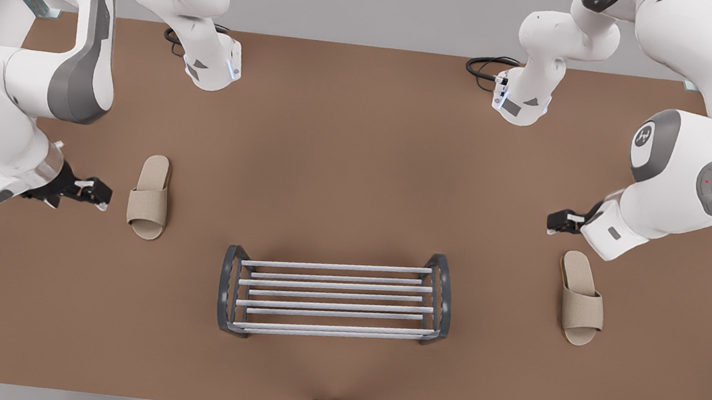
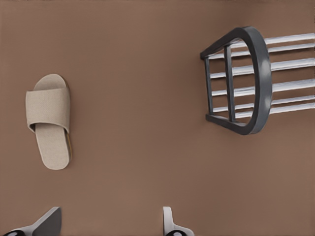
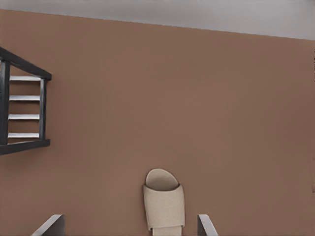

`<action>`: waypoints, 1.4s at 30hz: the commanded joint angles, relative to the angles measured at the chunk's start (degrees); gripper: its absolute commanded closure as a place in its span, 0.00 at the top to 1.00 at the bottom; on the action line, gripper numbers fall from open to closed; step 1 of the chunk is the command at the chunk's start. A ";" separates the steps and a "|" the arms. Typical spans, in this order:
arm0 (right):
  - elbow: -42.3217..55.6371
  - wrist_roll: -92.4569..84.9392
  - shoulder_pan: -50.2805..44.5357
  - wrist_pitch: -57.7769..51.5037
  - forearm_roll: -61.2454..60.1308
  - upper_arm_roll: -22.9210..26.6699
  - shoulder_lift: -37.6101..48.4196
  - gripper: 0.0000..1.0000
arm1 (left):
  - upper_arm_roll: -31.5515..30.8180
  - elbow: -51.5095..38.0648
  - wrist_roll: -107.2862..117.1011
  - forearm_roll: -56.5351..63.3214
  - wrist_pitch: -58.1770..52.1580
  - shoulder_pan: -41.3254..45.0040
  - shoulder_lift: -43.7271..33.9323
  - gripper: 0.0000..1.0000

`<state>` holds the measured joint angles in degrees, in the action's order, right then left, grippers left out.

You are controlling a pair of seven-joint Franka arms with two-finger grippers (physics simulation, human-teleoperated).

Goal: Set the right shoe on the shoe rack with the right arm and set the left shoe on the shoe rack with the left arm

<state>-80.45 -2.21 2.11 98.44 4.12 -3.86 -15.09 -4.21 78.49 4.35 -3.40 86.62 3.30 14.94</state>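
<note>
Now, right fingers [image 1: 102, 197]: spread wide, empty, still short of right slipper [image 1: 149, 198], not yet set to grasp.
Left fingers [image 1: 554, 223]: spread, empty, near left slipper [image 1: 582, 297].
Rack [image 1: 335, 285]: midway, reachable by both.

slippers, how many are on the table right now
2. One slipper lies at the front view's left, beside a gripper; the other slipper lies at the front view's right, just below the second gripper. Neither is on the shoe rack.
</note>
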 commanded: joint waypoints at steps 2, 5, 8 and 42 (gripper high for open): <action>-0.14 -1.48 0.08 3.34 -0.08 0.08 0.07 1.00 | 0.08 -2.02 3.56 -0.38 2.33 0.13 1.75 1.00; -12.60 -1.39 0.08 13.25 0.10 -0.97 7.70 1.00 | -0.36 21.49 -0.31 1.02 18.20 -4.27 -11.49 1.00; -49.08 -1.30 1.14 48.05 0.01 -1.06 28.27 1.00 | -2.82 53.86 0.75 11.93 62.16 -6.90 -25.22 0.99; -68.00 -3.24 16.61 102.48 2.38 -2.20 7.71 1.00 | 8.08 57.21 -0.75 11.75 113.33 -8.31 14.59 0.99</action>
<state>-148.24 -4.09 18.75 200.55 6.36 -6.05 -7.56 3.17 135.86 4.08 8.31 199.65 -5.52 29.44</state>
